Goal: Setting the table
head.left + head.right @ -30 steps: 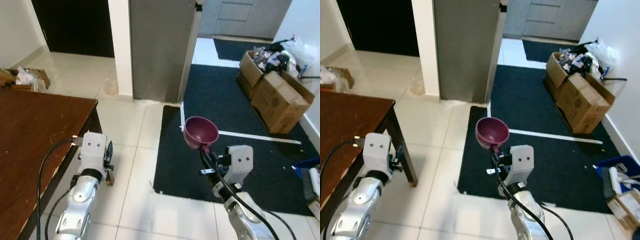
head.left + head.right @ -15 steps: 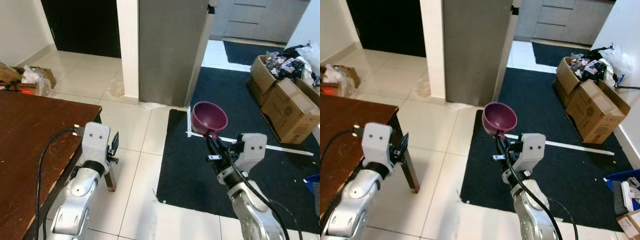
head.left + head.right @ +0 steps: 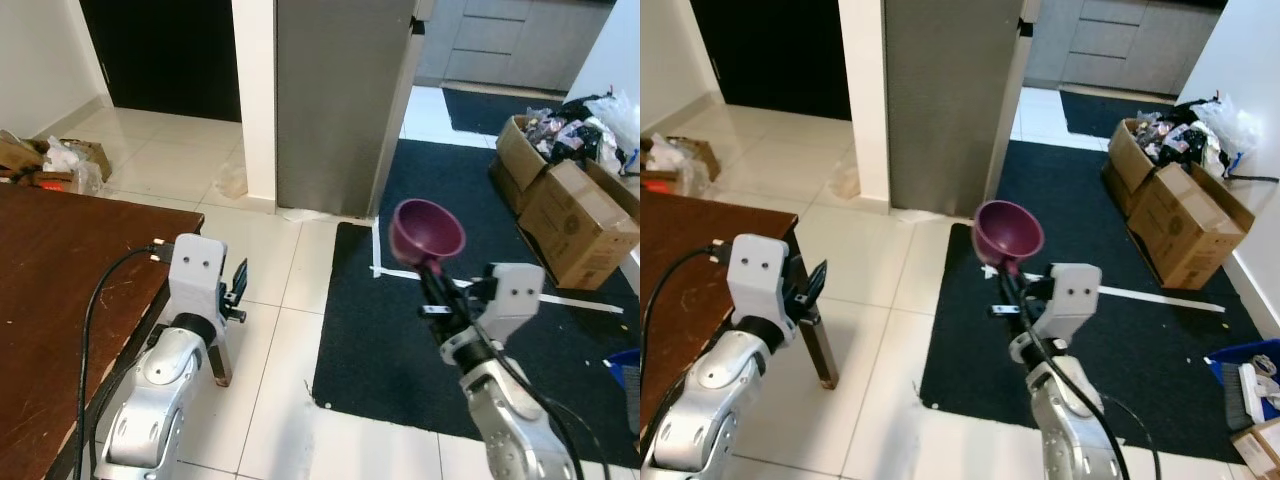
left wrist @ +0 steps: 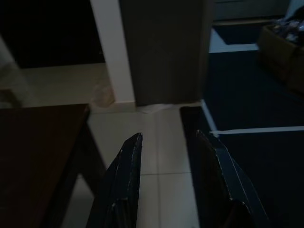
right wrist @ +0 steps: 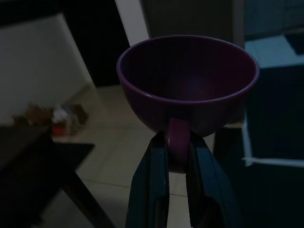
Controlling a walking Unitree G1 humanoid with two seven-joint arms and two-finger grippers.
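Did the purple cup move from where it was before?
Cannot tell. The purple cup remains clamped by its handle in the right claw, but the camera itself shifted, so floor and table moved too.

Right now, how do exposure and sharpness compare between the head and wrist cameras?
Left eye and right eye views: bright, evenly lit, sharp, slight glare on the floor tiles. Left wrist view: dark, fingers dim. Right wrist view: underexposed, yet the purple cup pinched in the right end effector stays readable.
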